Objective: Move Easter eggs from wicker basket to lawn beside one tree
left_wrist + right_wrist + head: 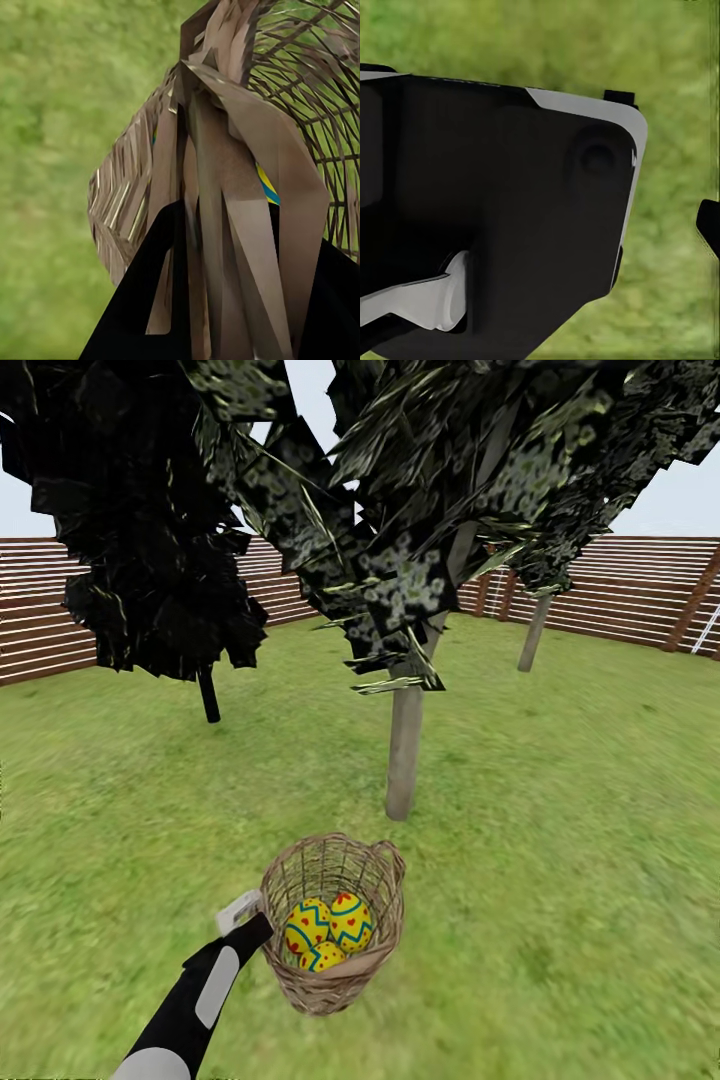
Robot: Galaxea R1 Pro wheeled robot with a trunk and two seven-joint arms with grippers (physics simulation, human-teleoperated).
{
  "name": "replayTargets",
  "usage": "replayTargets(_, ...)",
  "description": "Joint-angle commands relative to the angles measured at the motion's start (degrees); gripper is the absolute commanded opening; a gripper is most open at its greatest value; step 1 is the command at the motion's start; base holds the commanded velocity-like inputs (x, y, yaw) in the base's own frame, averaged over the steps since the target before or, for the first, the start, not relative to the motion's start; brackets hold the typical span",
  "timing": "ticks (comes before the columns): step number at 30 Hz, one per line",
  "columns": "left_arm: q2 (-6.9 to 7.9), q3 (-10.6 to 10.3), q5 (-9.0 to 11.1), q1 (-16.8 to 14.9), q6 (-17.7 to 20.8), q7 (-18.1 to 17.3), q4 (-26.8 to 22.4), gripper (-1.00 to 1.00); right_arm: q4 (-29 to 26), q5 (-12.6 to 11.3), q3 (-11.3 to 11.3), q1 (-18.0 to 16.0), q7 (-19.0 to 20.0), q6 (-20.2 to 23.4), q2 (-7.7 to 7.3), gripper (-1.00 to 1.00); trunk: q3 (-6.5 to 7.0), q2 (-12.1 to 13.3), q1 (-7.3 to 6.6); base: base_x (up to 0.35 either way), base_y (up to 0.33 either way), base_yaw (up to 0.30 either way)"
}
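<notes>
The wicker basket [385, 862] hangs tilted just above the lawn [580, 810], a short way in front of the tree [405, 750] with the pale trunk. Three Easter eggs lie inside it: one [307, 922] at the left, one [350, 920] at the right and one [322, 956] lowest. My left gripper [262, 926] is shut on the basket's left rim. In the left wrist view its black fingers [150, 285] flank the braided rim [225, 225], and a strip of egg [268, 189] shows through the weave. Of my right gripper, one dark fingertip [709, 226] shows over grass.
A dark tree with a thin black trunk [208, 695] stands at the back left. A second pale trunk [533, 635] rises at the back right. A brown slatted fence [640, 590] rings the garden. Low foliage [400, 590] hangs over the near trunk. A dark robot panel [510, 217] is in the right wrist view.
</notes>
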Motion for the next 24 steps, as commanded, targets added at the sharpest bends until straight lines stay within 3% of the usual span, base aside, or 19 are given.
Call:
replayTargets(1, -0.07, 0.18, 0.66, -0.07, 0.33, 0.30, -0.18, -1.00, 0.23, 0.54, -0.48, -0.10, 0.05, -0.40, -0.05, 1.00, -0.12, -0.13, 0.03, 0.000, -0.288, 0.146)
replayTargets(24, 0.01, 0.15, 0.66, -0.05, 0.33, 0.30, -0.23, -1.00, 0.23, 0.49, -0.48, -0.10, 0.05, -0.40, -0.05, 1.00, -0.12, -0.13, 0.03, 0.001, -0.292, 0.265)
